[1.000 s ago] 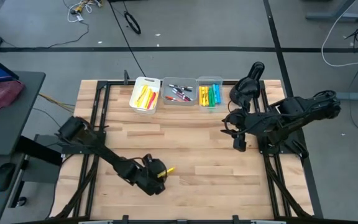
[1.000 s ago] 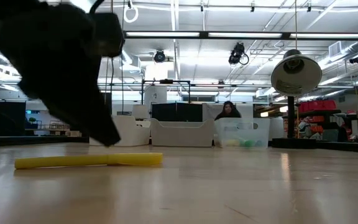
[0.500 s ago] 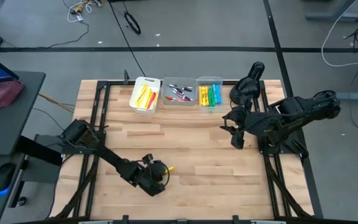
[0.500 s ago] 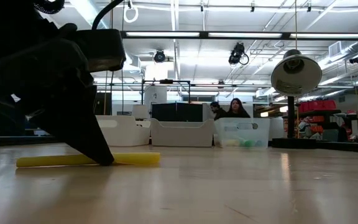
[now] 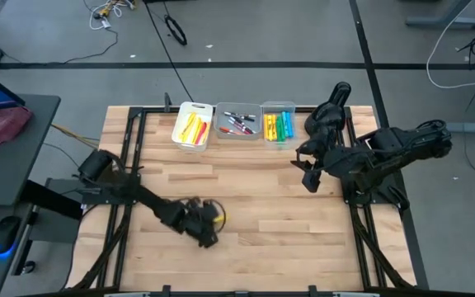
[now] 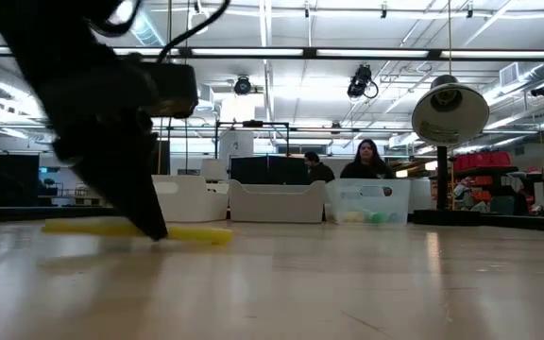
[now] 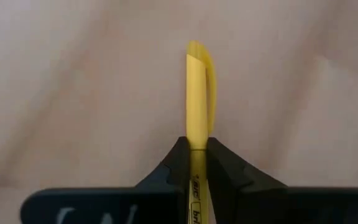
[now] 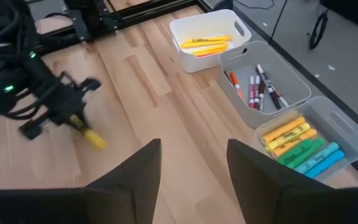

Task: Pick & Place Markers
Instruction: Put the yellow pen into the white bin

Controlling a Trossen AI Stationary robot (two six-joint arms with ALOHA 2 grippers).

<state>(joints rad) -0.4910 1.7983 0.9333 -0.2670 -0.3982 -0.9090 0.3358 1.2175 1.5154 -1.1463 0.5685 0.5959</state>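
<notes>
The left gripper (image 7: 197, 163) has just closed on the yellow marker (image 7: 197, 99) at the near middle of the table (image 5: 254, 177); a second ago its fingers stood wide around the pen, and now both pads press its barrel, with the capped end poking out ahead. In the low view the marker (image 6: 135, 229) has shifted a little and looks blurred, perhaps starting to lift, though I cannot tell whether it has left the wood. That would make the pick done and the carry to a bin next, likely the white bin (image 5: 193, 126) holding other yellow ones.

One marker is outside the bins. Three bins stand side by side at the far edge: the white bin with roughly three or four yellow and orange markers, the middle bin (image 5: 237, 124) with a handful of thin red and dark pens, too small to count exactly, and the clear bin (image 5: 278, 124) with about seven in yellow, orange, green and blue.

The right gripper (image 8: 190, 165) hangs spread and empty over the table's right side, near the clear bin.
</notes>
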